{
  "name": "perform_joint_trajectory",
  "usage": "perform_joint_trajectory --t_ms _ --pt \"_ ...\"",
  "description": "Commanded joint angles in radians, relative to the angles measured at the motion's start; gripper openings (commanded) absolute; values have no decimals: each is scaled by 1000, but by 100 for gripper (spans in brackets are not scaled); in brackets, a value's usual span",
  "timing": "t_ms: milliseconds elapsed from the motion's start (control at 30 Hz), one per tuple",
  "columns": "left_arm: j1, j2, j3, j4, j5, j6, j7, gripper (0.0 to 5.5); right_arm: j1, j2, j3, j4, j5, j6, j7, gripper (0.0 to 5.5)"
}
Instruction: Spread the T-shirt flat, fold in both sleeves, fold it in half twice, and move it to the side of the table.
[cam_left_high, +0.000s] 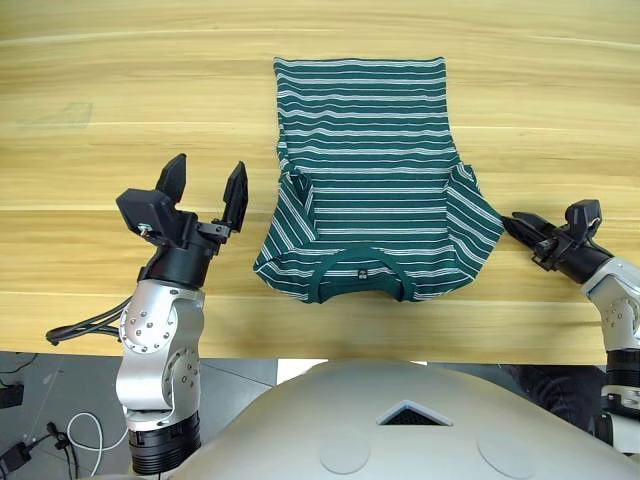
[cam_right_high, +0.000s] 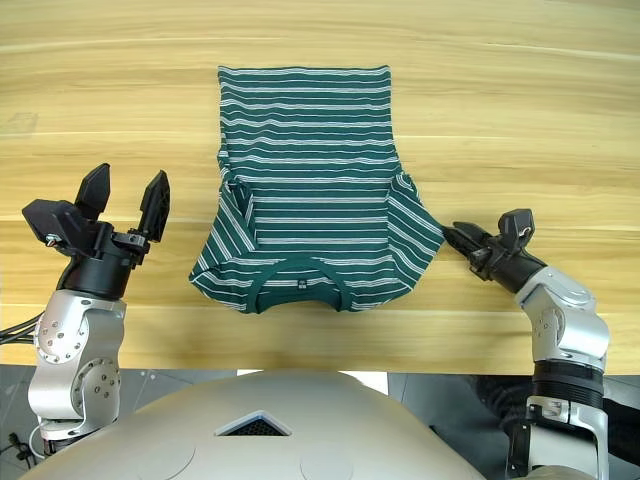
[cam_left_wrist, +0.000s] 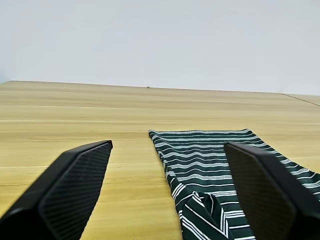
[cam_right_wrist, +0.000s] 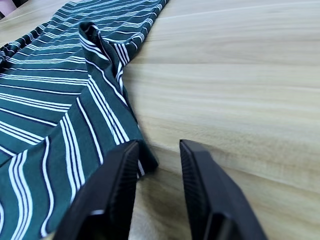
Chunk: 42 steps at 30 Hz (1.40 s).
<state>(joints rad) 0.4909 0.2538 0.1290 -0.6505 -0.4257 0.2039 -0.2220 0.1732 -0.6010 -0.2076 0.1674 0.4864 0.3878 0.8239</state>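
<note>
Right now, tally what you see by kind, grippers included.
T-shirt, green with white stripes: 1
Grippers: 2 (left gripper, jaws wide open; right gripper, jaws narrowly open)
Wooden table: 1
Total: 4

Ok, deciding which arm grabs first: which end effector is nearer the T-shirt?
Right. The right end effector sits at the right edge of the T-shirt; the left end effector is off its left side, bare table between.

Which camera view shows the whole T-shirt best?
The left eye view: the whole T-shirt lies there, seen from above. The right eye view shows the same. Each wrist view catches one side edge, seen low.
</note>
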Motion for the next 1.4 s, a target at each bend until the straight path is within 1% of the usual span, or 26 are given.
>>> perform_joint_trajectory --t_ms 33,167,200,467,700,800,900,967,1233,1400 --pt "-4 -8 -14 14 18 11 -2 416 3 2 26 12 -24 30 9 86" --pt "-12 -10 -18 29 27 10 -5 416 8 -9 63 -10 -36 28 39 5" --pt "-14 -10 -17 31 29 10 -5 416 7 -11 65 -10 -38 28 41 2" --pt "-15 -13 -25 52 51 3 -7 416 3 -17 90 -8 -65 18 52 2" --pt "-18 -16 -26 79 62 -13 -15 416 -28 -10 62 14 -59 -9 52 2" --pt "-20 -16 -23 85 65 -18 -17 416 -67 -16 7 1 19 13 93 2" --pt "-27 -19 -17 90 53 -18 -21 416 -66 -12 -61 -111 159 76 162 2" --pt "-28 -23 -14 91 52 -19 -22 416 -56 -9 -72 -170 212 113 182 2" --pt "-26 -33 -24 101 67 -26 -29 416 -22 20 -12 -262 193 124 170 2" --pt "-26 -38 -40 99 74 -23 -29 416 -1 72 142 -440 11 64 1 2"
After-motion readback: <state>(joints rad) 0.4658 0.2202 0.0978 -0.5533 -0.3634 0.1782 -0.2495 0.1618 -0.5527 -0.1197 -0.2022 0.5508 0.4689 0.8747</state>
